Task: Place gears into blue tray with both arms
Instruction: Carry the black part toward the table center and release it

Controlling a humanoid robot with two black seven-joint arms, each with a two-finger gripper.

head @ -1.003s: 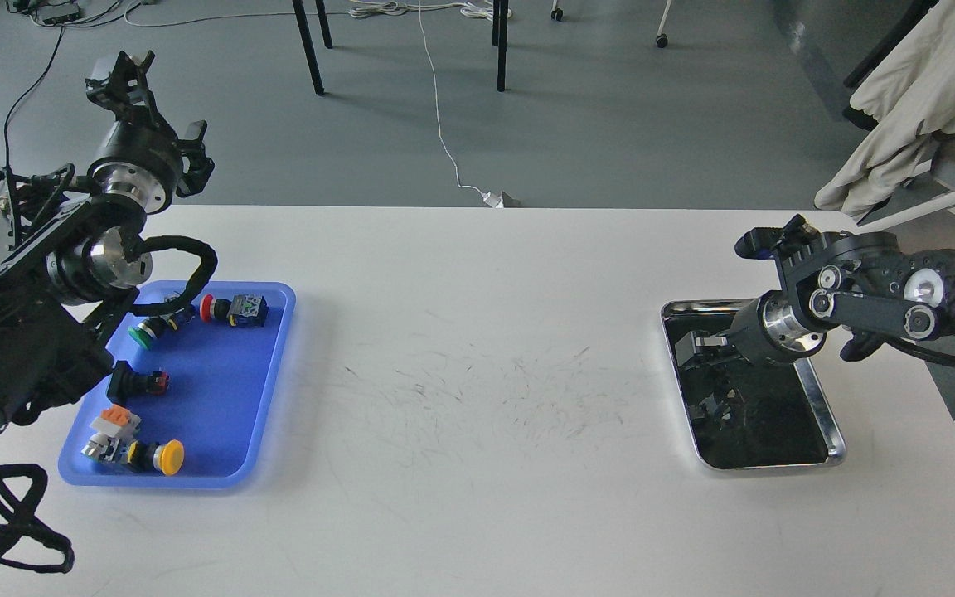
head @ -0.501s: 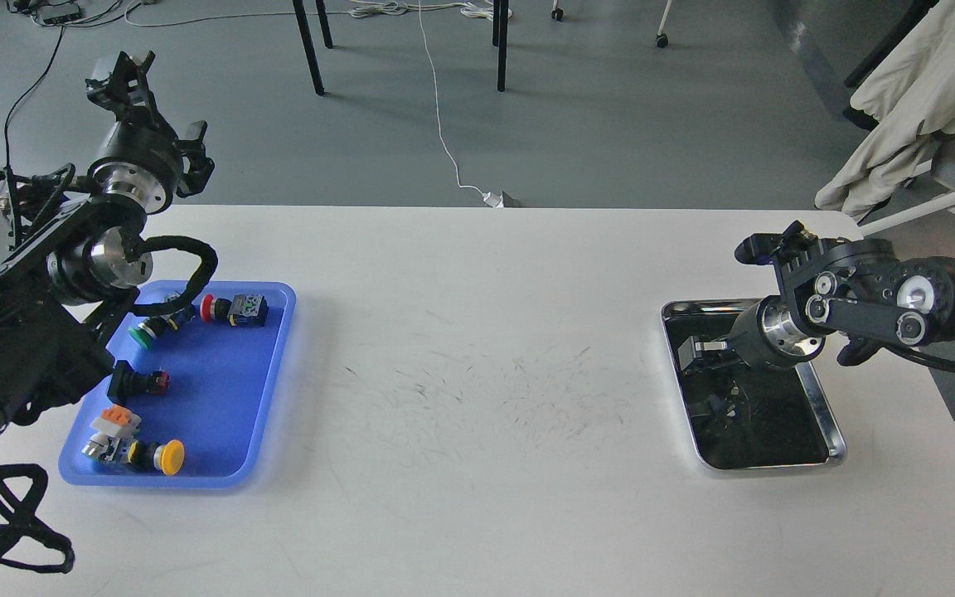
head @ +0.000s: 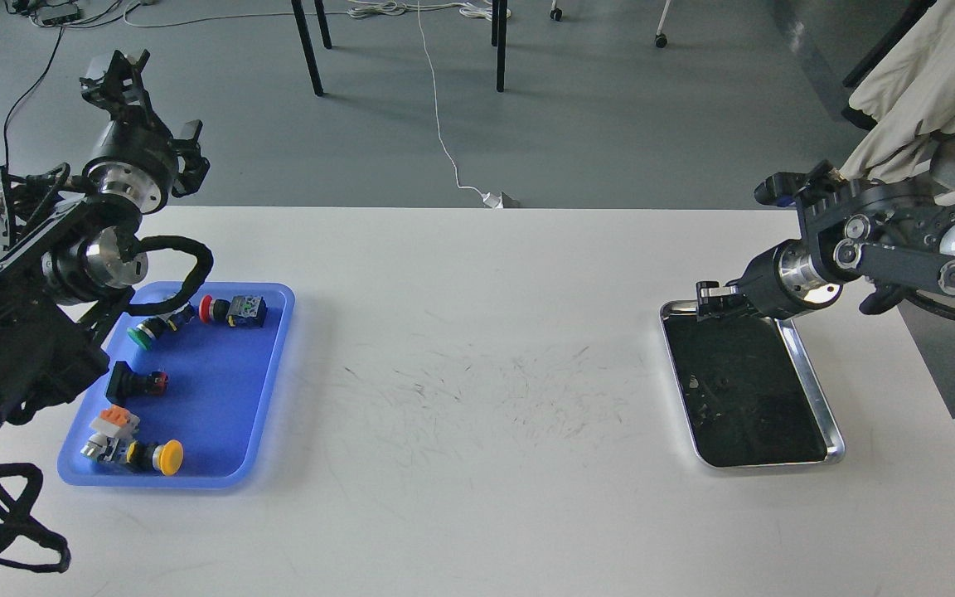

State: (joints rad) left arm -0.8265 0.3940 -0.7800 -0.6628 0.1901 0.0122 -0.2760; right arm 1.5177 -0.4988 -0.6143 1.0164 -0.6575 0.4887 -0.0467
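Pickup step at the metal tray: right gripper above its far rim, grip unclear. Left gripper raised, unclear too. Next: carry across to the blue tray.

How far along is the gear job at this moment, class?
Done: several gears are in the blue tray, which look like button switches. In hand: the right hand is at the silver tray's far rim; whether it grips a gear cannot be told. The left hand is raised behind the table. Left: placing any other gears.
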